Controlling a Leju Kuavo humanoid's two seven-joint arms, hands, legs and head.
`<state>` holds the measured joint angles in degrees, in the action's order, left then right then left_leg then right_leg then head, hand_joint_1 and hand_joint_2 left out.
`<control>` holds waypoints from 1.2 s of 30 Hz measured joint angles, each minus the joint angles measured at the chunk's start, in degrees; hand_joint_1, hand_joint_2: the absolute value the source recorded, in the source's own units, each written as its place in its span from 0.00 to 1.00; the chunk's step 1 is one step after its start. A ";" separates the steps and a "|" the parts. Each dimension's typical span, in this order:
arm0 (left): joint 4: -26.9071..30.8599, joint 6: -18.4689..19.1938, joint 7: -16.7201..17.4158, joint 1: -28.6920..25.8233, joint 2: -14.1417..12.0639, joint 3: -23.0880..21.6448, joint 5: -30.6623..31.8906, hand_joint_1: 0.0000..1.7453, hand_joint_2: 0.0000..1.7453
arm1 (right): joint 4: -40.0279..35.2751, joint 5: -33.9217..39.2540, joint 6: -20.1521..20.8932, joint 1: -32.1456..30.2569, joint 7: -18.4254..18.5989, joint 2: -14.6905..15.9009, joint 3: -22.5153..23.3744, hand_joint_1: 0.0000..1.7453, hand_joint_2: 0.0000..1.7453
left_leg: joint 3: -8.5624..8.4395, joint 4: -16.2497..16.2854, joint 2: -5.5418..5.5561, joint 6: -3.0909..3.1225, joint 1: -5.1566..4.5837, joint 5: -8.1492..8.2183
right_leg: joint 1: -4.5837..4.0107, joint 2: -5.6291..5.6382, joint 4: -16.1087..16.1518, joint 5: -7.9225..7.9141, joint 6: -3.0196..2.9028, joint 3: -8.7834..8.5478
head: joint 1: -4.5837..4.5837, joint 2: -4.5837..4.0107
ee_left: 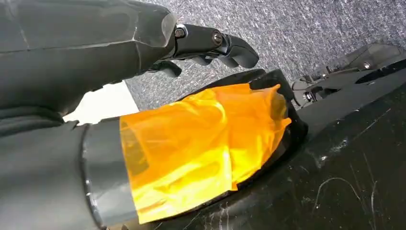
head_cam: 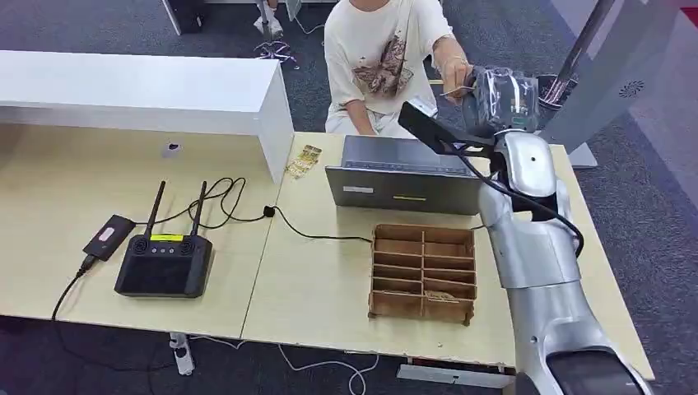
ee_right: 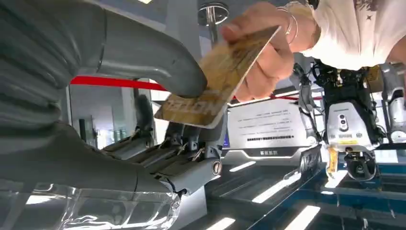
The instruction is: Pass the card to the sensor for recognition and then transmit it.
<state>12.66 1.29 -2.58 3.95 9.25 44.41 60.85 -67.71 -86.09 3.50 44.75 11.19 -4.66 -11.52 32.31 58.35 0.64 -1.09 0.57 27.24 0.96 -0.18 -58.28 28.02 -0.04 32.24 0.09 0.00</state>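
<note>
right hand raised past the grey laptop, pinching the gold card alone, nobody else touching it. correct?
Not quite. The right hand is raised beyond the grey laptop and pinches the gold rectangular card, but a person's hand grips the card's other end too. The right wrist view shows both on it.

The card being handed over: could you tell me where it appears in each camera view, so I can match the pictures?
Head view: the card is a thin sliver at the person's hand, beside the raised right hand.
Left wrist view: not in it.
Right wrist view: upper centre, between the robot's thumb and fingers.
Shared landmark: the person's hand.
</note>
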 joint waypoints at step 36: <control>0.00 0.33 -0.72 0.04 -0.02 4.29 2.08 0.00 0.00 | 2.78 0.81 2.32 7.16 -5.03 4.72 -0.44 1.00 1.00 | 0.03 0.02 -0.03 -0.05 0.01 -0.04 | 0.00 0.08 -0.01 -0.06 -0.06 0.08 | 0.04 0.00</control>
<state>12.66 1.62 -3.30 3.99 9.22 48.70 62.93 -64.94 -85.29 5.82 51.92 6.16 0.07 -11.96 32.34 58.37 0.61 -1.13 0.58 27.20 0.96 -0.10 -58.28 27.96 -0.10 32.32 0.13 0.00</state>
